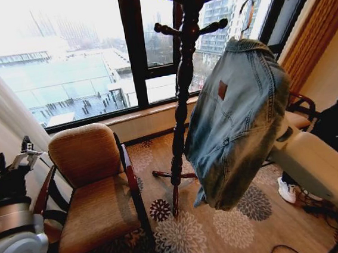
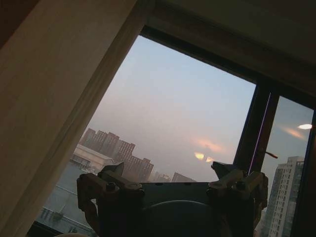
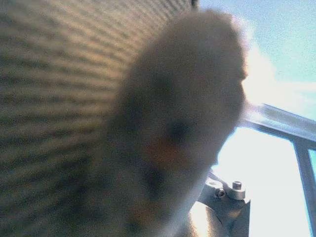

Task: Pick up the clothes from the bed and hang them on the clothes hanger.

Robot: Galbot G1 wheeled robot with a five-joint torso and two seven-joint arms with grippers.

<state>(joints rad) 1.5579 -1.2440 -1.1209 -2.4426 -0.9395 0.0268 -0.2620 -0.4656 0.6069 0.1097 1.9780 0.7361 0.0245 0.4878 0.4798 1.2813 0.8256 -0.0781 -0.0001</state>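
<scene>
Writing: none can be read; the small brown patch [image 1: 222, 89] on the jacket's back shows no legible lettering.

Left gripper: the left gripper [image 1: 9, 163] is raised at the near left, beside the armchair, pointing up toward the window. In the left wrist view its two fingers [image 2: 106, 182] stand wide apart with only sky and buildings between them [image 2: 173, 180]; it holds and touches nothing.

Right gripper: the right arm [image 1: 320, 169], white, reaches up from the near right behind the jacket, and the gripper itself is hidden by the denim. It is nearly closed, most likely on something it holds. The right wrist view has a blurred pale mass close to the lens, with a bolted metal part [image 3: 232, 190] beside it.

Clothes: one light blue denim jacket [image 1: 240, 119], hanging in the air at the right, back side toward the camera, just right of the coat stand's pole and well above the carpet.

Clothes hanger: a thin hook [image 1: 246, 12] rises from the jacket's collar; the rest is hidden inside the jacket.

Coat stand: one dark turned-wood coat stand [image 1: 183, 77] with knobbed pegs, at the centre before the window [image 1: 78, 57].

Seats: one tan armchair [image 1: 94, 187] at the near left.

Floor: patterned carpet [image 1: 227, 228] with floral medallions.
</scene>
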